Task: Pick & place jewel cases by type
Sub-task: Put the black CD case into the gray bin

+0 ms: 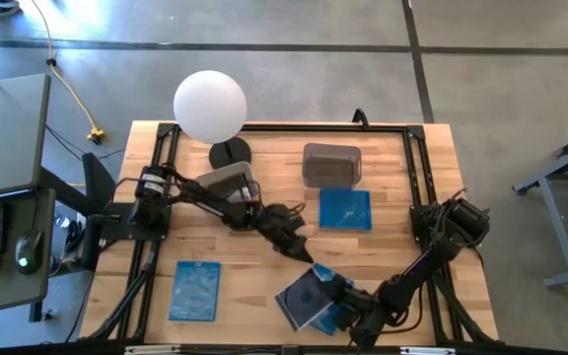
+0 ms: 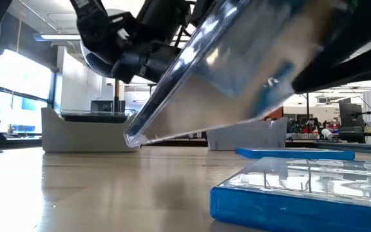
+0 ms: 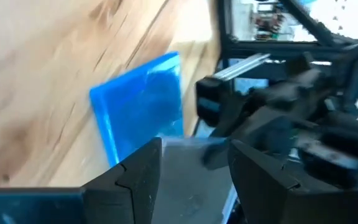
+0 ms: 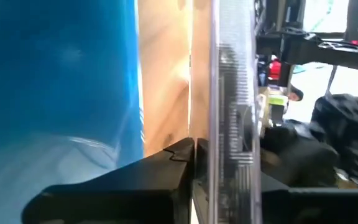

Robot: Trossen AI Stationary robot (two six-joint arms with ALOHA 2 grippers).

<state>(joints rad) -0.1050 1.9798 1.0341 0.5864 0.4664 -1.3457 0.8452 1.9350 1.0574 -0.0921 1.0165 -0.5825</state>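
My right gripper (image 1: 335, 292) is shut on a clear jewel case (image 1: 302, 296) near the table's front edge and holds it tilted above a blue jewel case (image 2: 301, 187) that lies flat on the table. My left gripper (image 1: 302, 248) stands open just beyond the clear case's far corner, one finger (image 3: 135, 180) on each side of a grey surface; whether it touches the case I cannot tell. A second blue case (image 1: 345, 209) lies flat mid-table. A third (image 1: 195, 291) lies at the front left. My right gripper pinches the clear jewel case's edge (image 4: 225, 162) between its two fingers, one on each flat face. The fingers come in slanting from the table's right side. The case is tilted, its lower corner (image 2: 131, 138) off the tabletop.
Two grey tubs stand at the back, one (image 1: 331, 163) at the middle and one (image 1: 227, 177) under my left arm. A white globe lamp (image 1: 210, 104) stands at the far left edge. Bare wood lies between the front-left blue case and the held case.
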